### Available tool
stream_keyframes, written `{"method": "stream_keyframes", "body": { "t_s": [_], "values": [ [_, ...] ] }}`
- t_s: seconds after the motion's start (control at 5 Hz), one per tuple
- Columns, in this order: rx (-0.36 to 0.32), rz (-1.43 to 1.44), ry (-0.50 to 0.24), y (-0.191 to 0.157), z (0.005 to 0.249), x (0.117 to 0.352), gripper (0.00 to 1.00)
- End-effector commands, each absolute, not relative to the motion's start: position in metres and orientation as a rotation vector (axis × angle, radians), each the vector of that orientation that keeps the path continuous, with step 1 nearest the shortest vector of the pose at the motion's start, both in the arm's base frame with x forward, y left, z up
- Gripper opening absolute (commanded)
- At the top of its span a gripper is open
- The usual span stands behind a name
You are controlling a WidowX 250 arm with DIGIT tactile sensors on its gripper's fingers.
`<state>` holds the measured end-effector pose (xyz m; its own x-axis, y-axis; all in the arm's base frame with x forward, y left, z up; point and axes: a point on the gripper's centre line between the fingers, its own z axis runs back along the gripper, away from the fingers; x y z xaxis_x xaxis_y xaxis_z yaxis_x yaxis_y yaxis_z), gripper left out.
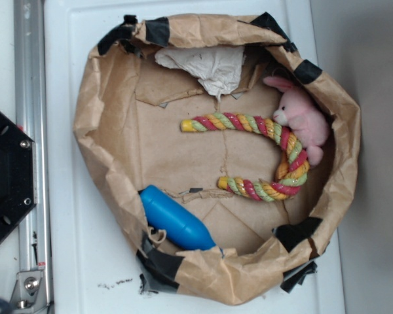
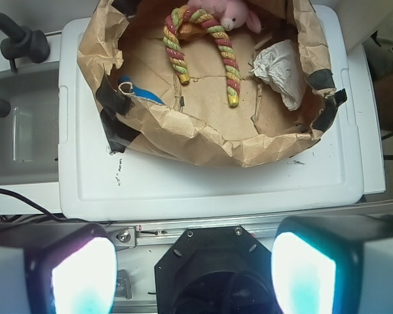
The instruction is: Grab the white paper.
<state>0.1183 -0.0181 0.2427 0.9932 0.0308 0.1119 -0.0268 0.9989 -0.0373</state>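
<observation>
While the pincer [image 2: 193, 271] hangs well back from the brown paper bag [image 1: 105, 131], its two pads spread wide and holding nothing, the grasp is not yet begun. The white paper [image 1: 203, 65] lies crumpled against the bag's inner wall, near the pink bunny [image 1: 304, 118] and clear of the rope toy [image 1: 275, 134]; the rolled-down rim likely exists to permit access from above.

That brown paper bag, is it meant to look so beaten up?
The brown paper bag looks worn: its rim is crumpled and patched with black tape in several spots, and its floor shows small tears. The white paper inside is just crumpled.
</observation>
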Motion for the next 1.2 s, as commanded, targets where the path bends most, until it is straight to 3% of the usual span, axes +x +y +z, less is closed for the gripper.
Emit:
{"method": "stream_keyframes", "body": {
  "t_s": [0.0, 0.2, 0.4, 0.6, 1.0],
  "values": [
    [-0.036, 0.029, -0.113, -0.018, 0.243, 0.118, 1.00],
    [-0.032, 0.052, -0.136, -0.006, 0.203, 0.165, 1.00],
    [-0.011, 0.198, -0.275, -0.001, 0.180, 0.205, 1.00],
    [-0.019, 0.291, -0.364, 0.004, 0.157, 0.233, 1.00],
    [0.049, 0.403, -0.439, 0.012, 0.109, 0.261, 1.00]
  ]
}}
